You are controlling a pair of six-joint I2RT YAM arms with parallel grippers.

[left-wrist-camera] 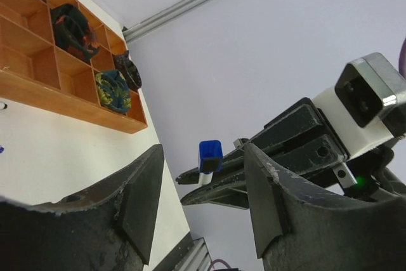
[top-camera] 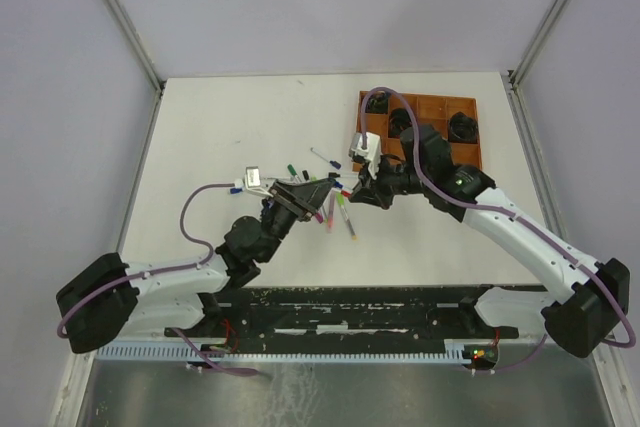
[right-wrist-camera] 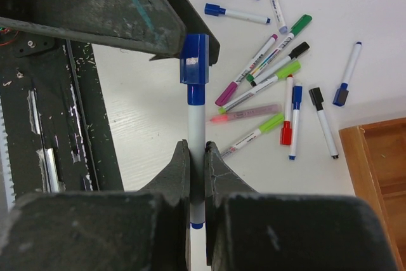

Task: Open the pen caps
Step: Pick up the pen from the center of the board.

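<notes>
My right gripper (right-wrist-camera: 196,157) is shut on the white barrel of a blue pen (right-wrist-camera: 196,122) and holds it off the table. The pen's blue cap (right-wrist-camera: 194,60) points at my left gripper. In the left wrist view that blue cap (left-wrist-camera: 210,155) shows between the jaws of my left gripper (left-wrist-camera: 203,182), which stands open with a gap on each side of the cap. From above, the left gripper (top-camera: 333,187) and the right gripper (top-camera: 353,190) meet tip to tip over the middle of the table. Several capped pens (right-wrist-camera: 279,87) lie scattered on the white table below.
A brown compartment tray (top-camera: 470,152) with dark bundles in some cells stands at the back right. More pens (top-camera: 325,157) lie behind the grippers. The black rail (right-wrist-camera: 44,125) at the table's near edge runs well away from the held pen.
</notes>
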